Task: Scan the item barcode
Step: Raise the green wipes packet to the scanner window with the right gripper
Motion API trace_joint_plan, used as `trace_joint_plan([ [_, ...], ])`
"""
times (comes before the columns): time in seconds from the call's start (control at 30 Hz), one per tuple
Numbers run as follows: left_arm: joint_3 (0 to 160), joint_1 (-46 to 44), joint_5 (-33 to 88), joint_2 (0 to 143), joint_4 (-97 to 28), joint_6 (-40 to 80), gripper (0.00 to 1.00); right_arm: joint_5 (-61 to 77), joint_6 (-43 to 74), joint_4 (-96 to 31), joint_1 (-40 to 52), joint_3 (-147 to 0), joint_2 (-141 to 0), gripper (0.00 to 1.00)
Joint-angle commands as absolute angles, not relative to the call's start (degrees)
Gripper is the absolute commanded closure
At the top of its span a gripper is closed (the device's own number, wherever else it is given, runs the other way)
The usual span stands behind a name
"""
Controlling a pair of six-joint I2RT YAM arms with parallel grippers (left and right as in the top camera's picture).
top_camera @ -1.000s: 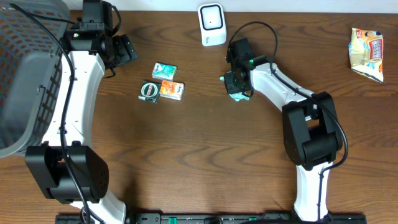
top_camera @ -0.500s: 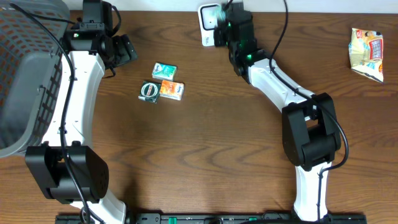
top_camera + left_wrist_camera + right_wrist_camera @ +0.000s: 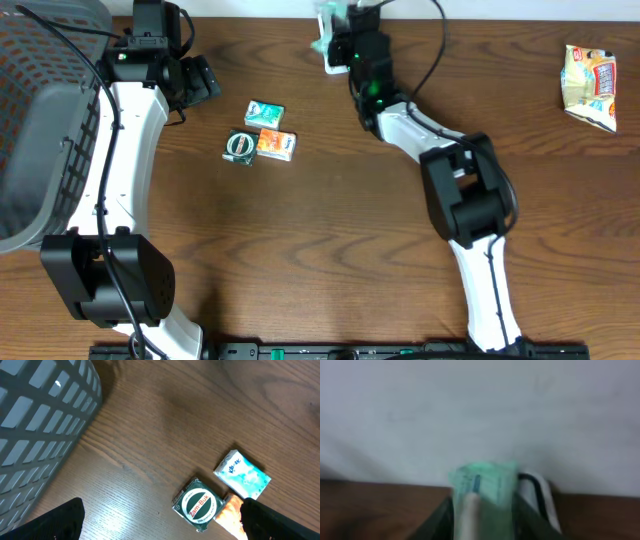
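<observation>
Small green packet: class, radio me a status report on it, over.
Left jaws open, near grey mesh basket. Right jaws hold small green packet before white barcode scanner. Nothing seen between them.

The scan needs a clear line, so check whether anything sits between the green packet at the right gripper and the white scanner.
Nothing visible does. In the right wrist view the green packet, between the fingers of the right gripper, sits directly before the white scanner, though the picture is blurred.

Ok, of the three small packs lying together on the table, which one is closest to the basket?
The dark green Zam-Buk tin, leftmost of the three; the orange pack and the pale blue pack both lie farther right.
</observation>
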State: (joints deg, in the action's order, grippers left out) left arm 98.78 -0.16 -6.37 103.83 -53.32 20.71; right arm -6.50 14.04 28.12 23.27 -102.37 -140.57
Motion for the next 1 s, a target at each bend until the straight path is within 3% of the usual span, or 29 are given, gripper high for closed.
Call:
trace_joint_plan([
  [0.0, 99.1, -0.2, -7.1, 104.2, -53.3, 20.4, 0.02, -7.2, 12.8, 22.4, 23.7, -111.7, -142.8, 0.70],
  [0.3, 99.1, -0.2, -7.1, 104.2, -53.3, 20.4, 0.02, -7.6, 10.2, 14.2, 23.7, -118.6, -143.1, 0.70],
  [0.53, 99.1, -0.2, -7.1, 104.2, -53.3, 20.4, 0.02, -7.6, 10.1, -0.9, 24.9, -118.8, -139.2, 0.55],
  [0.67, 99.1, -0.2, -7.1, 104.2, -53.3, 20.4, 0.02, -7.3, 5.5, -12.6, 26.4, -118.8, -135.0, 0.57],
  [0.83, 99.1, -0.2, -7.1, 104.2, -53.3, 20.4, 0.02, -3.8, -4.4, -25.0, 27.1, -118.8, -134.0, 0.43],
  [0.97, 99.1, -0.2, -7.1, 104.2, -53.3, 20.4, 0.02, 1.4, -11.3, -30.5, 27.0, -118.7, -136.3, 0.43],
])
